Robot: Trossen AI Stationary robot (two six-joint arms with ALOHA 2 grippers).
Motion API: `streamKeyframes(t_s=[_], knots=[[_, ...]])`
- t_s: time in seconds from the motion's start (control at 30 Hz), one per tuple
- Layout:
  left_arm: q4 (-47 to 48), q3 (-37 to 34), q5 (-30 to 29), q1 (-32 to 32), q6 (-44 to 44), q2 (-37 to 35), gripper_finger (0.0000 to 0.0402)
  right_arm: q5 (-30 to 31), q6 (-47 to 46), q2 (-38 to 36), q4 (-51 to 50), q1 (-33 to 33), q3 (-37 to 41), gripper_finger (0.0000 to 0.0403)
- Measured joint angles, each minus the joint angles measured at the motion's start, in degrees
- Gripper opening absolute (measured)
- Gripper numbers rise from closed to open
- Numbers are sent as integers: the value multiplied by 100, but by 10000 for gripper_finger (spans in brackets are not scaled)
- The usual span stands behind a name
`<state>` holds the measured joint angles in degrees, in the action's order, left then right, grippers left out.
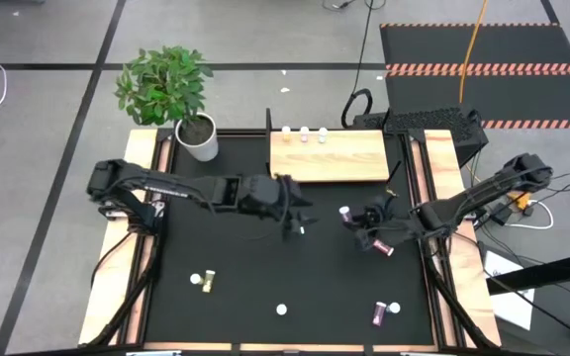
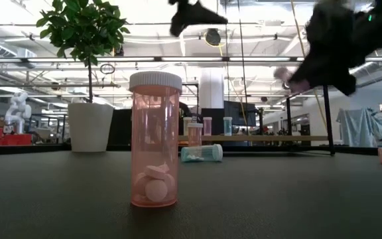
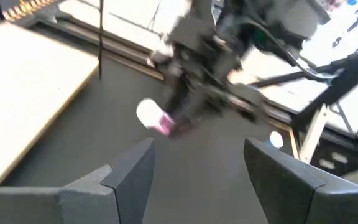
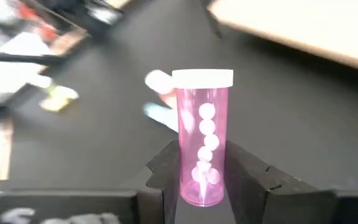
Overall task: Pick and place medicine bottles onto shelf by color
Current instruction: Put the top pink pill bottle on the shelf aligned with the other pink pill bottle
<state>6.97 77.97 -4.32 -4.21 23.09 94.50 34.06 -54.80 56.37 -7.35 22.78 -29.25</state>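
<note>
Here the right fingers (image 4: 204,168) pinch a magenta bottle (image 4: 202,137).

The right pincer (image 1: 356,220) hangs above the tabletop (image 1: 236,257) with a bottle (image 4: 202,140) tilted between its fingers. The shelf (image 1: 330,156) lies beyond it, three bottles (image 1: 305,133) standing along its far edge. The left pincer (image 1: 300,220) hovers just beside it, toward the tabletop's middle. Nearer the front edge, more bottles (image 1: 202,282) lie scattered.
</note>
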Motion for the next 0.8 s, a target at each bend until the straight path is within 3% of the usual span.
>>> streamKeyframes(t_s=[0.23,0.53,0.8], knots=[[180,1039,0,98,-263,291,248,357,1455,-570,971,485,-2,101],[-521,1070,-63,-34,-245,465,248,328,3104,-738,2632,694,-5,100],[-1121,1063,42,-133,-241,647,248,326,3297,-738,2726,965,-5,100]])
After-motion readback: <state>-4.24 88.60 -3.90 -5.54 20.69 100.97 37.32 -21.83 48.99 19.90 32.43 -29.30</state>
